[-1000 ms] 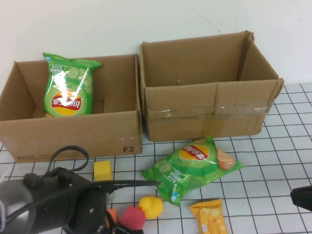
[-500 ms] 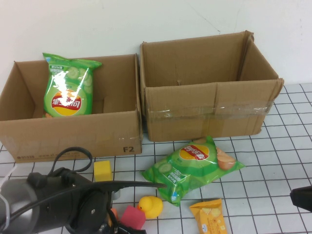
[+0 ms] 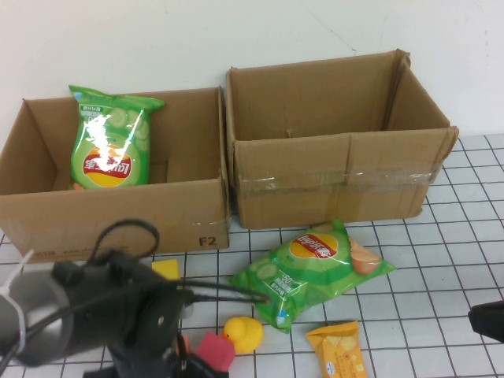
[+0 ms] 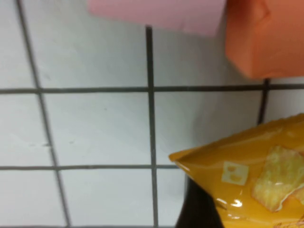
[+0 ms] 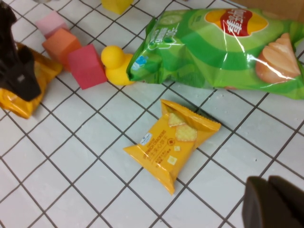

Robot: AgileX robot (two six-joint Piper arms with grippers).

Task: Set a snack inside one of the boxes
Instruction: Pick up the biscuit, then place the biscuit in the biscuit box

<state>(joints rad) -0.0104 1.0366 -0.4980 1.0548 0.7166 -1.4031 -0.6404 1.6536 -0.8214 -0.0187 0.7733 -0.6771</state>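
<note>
Yellow snack pack (image 5: 23, 90) crinkled, just below open left gripper (image 5: 19, 76); right gripper (image 5: 273, 204) closed, empty, parked near-right.

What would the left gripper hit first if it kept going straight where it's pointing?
Probably the yellow snack packet right under the left gripper; depth is unclear. The right gripper sits shut at the right.

Left pincer (image 5: 19, 78) low — right pincer (image 5: 270, 204) shut
</note>
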